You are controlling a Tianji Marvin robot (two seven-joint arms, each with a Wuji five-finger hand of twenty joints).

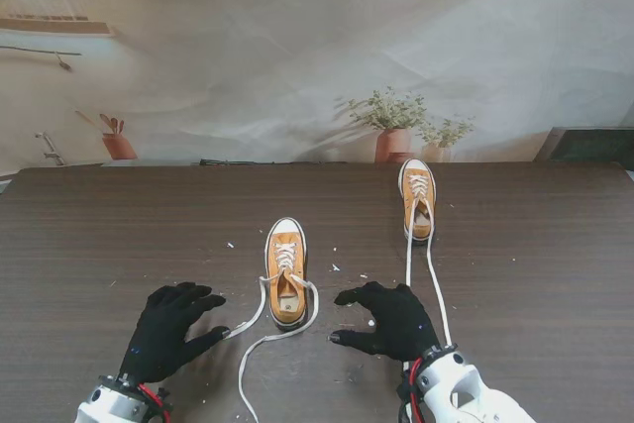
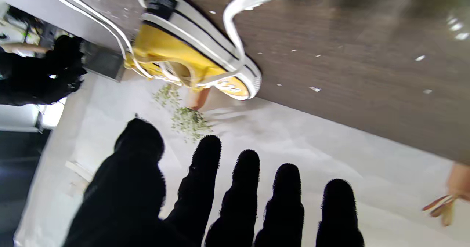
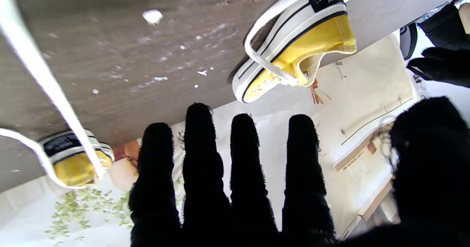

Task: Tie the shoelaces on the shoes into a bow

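Near yellow sneaker (image 1: 287, 279) sits between the two hands, toe pointing away from me, its white laces (image 1: 260, 316) untied and trailing back past the heel. Left hand (image 1: 168, 329) is released, fingers spread, palm down, holding nothing; its thumb tip lies just beside the lace end on that side, touching or not I cannot tell. Right hand (image 1: 391, 322) likewise splayed and empty, just to the right of the sneaker's heel. Second yellow sneaker (image 1: 418, 200) stands farther from me beyond the right hand, its long laces (image 1: 431, 279) running back alongside that hand's outer edge. Risks, as I judge them — the laces lie flat on the dark table (image 1: 99, 245), so a gloved fingertip pinch may slide off or drag the light shoe instead of lifting the lace; the right hand could also catch the far shoe's lace by mistake. Heel patch in the wrist views carries white lettering — too blurred to read.
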